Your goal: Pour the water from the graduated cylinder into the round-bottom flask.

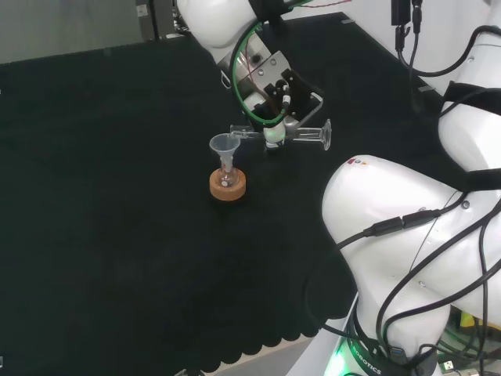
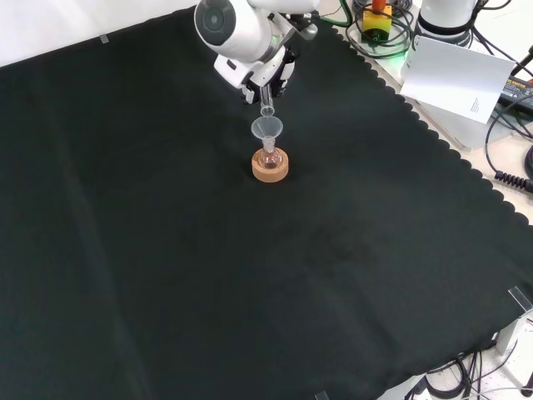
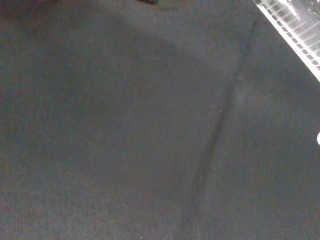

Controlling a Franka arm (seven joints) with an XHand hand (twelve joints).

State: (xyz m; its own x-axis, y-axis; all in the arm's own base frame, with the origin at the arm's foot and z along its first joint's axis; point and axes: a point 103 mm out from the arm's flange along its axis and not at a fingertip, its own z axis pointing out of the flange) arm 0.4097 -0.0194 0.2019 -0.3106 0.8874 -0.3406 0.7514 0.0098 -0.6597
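A small round-bottom flask (image 1: 227, 179) stands on a cork ring (image 1: 228, 186) in the middle of the black cloth, with a clear funnel (image 1: 225, 146) in its neck. The hand (image 1: 275, 106) is shut on a clear graduated cylinder (image 1: 301, 134), which lies about level, its mouth at the funnel's rim and its foot (image 1: 326, 135) to the right in the head view. From the front view, the cylinder's mouth (image 2: 267, 110) hangs just above the funnel (image 2: 267, 129), with the flask (image 2: 270, 157) and cork ring (image 2: 271, 167) below it. The hand (image 2: 271, 71) is partly hidden behind the arm's white link.
The arm's big white links (image 1: 407, 235) stand at the right of the head view. A white sheet (image 2: 454, 71) and cables lie beyond the cloth's scalloped edge at the front view's upper right. Black cloth (image 3: 150, 125) shows in the wrist view.
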